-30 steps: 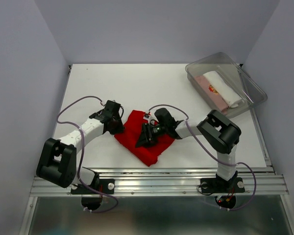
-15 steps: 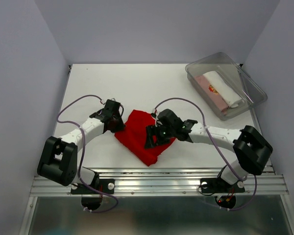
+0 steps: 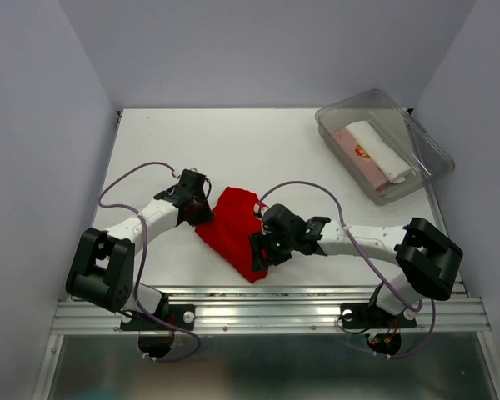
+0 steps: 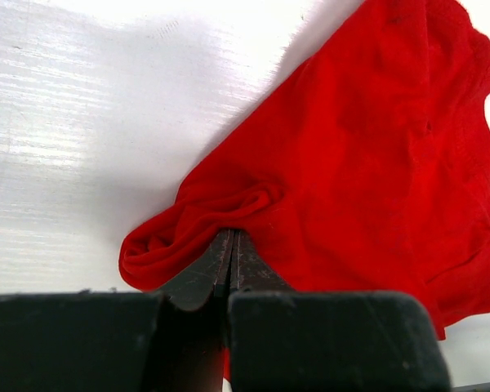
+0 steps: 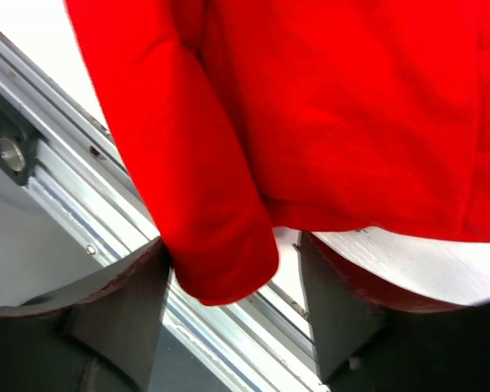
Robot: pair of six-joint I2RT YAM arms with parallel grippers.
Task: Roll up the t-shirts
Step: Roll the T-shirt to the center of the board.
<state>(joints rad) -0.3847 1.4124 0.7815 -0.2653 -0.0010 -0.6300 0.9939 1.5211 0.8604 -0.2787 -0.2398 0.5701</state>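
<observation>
Red t-shirt (image 3: 237, 233): crumpled on worktop (image 3: 275, 158), well apart from clear bin (image 3: 343, 103). Bin holds white roll (image 3: 379, 150) and pale pink roll (image 3: 354, 154). Left gripper (image 4: 231, 245): jaws closed on fold at shirt edge farthest from bin. Right gripper (image 5: 233, 302): jaws wide, thick fold lying between, not pinched. Cloth judged light, limp, not fragile; layers likely to slip. Hold best taken at hem or corners, cloth drawn taut for rolling.

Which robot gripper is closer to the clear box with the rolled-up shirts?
Right. The right gripper sits at the near edge of the red t-shirt, toward the clear box. The left gripper pinches the shirt's left corner, farther away.
</observation>
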